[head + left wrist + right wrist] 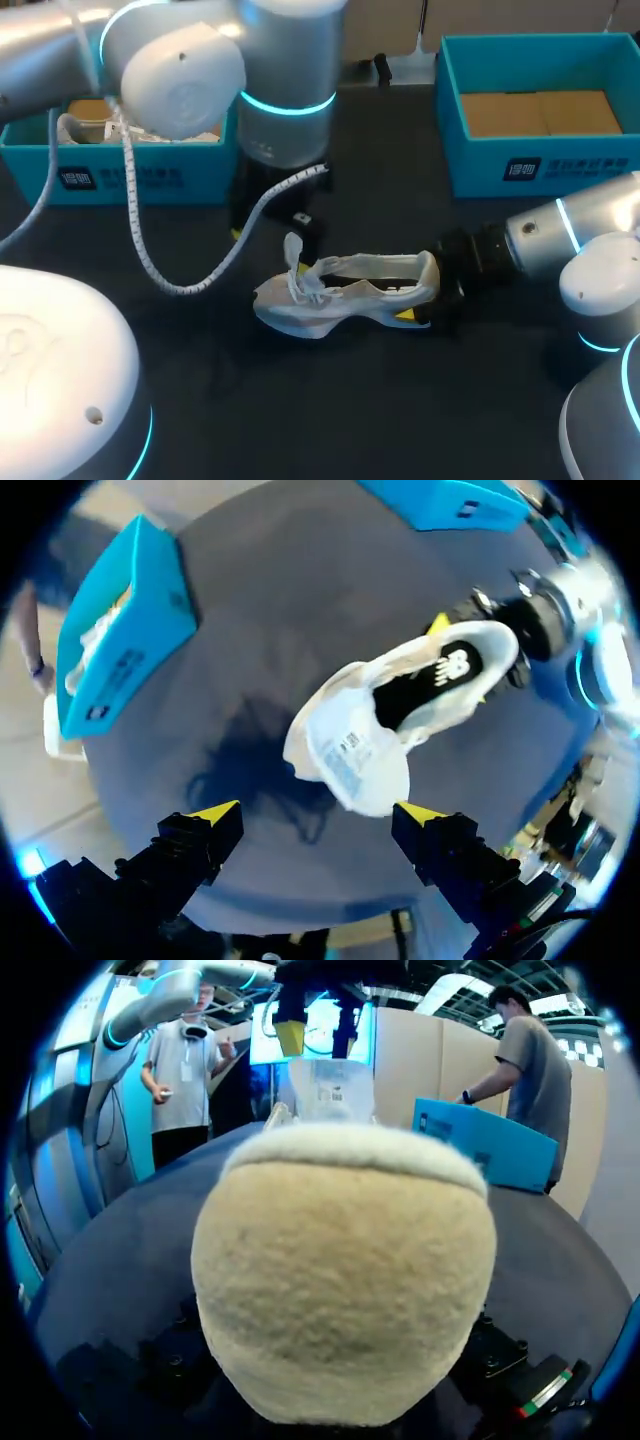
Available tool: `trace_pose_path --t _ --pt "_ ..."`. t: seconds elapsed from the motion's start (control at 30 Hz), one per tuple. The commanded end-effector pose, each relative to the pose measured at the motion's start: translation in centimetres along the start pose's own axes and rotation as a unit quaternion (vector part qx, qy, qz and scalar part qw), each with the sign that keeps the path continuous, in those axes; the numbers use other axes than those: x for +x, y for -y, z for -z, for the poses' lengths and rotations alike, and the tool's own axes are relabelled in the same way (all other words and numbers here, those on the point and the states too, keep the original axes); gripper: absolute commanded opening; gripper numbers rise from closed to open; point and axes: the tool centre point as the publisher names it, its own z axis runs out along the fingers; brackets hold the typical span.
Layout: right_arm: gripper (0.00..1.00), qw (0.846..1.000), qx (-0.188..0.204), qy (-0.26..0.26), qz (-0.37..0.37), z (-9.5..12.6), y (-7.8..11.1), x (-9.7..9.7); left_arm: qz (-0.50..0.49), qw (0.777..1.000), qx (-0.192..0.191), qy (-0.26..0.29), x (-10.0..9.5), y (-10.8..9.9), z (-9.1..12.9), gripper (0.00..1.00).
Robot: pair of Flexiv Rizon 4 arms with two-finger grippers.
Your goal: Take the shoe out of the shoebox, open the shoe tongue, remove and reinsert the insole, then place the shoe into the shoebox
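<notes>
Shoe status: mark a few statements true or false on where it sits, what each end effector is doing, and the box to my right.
1. The shoe lies on the table. True.
2. The left end effector is shut on the tongue. False: it is open, above the shoe, touching nothing.
3. The right shoebox holds a shoe. False: only its bare cardboard floor shows.
4. The right end effector is at the shoe's heel. True.

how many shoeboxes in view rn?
2. The left shoebox sits far left, partly behind my left arm, with something white inside. The right shoebox sits far right, open, showing only its brown floor. No others seem hidden.
</notes>
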Motion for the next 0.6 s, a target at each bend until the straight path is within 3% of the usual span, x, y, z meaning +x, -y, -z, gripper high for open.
trace_pose_path --t 0.03,0.1,0.27,0.43,0.47,0.5,0.53,0.6 --pt "0.0 1.0 0.002 0.001 0.0 -0.3 0.2 0.0 -0.31 0.95 0.046 0.019 0.3 0.6 2.6 1.0" --pt "0.0 1.0 0.002 0.001 0.0 -0.3 0.2 0.0 -0.35 0.935 0.062 0.007 0.2 0.9 3.3 1.0" --pt "0.0 1.0 0.002 0.001 0.0 -0.3 0.2 0.0 -0.494 0.865 0.089 -0.011 0.3 1.3 4.7 1.0" --pt "0.0 1.0 0.002 0.001 0.0 -0.3 0.2 0.0 -0.55 0.83 0.092 -0.022 2.1 2.8 5.1 1.0" --pt "0.0 1.0 0.002 0.001 0.0 -0.3 0.2 0.0 -0.559 0.824 0.09 -0.027 2.6 3.1 5.1 0.68" --pt "0.0 1.0 0.002 0.001 0.0 -0.3 0.2 0.0 -0.564 0.82 0.09 -0.029 2.8 3.3 5.1 0.49" --pt "0.0 1.0 0.002 0.001 0.0 -0.3 0.2 0.0 -0.576 0.812 0.092 -0.031 3.4 3.6 5.0 0.0" --pt "0.0 1.0 0.002 0.001 0.0 -0.3 0.2 0.0 -0.594 0.798 0.097 -0.037 4.0 4.0 5.2 0.0"
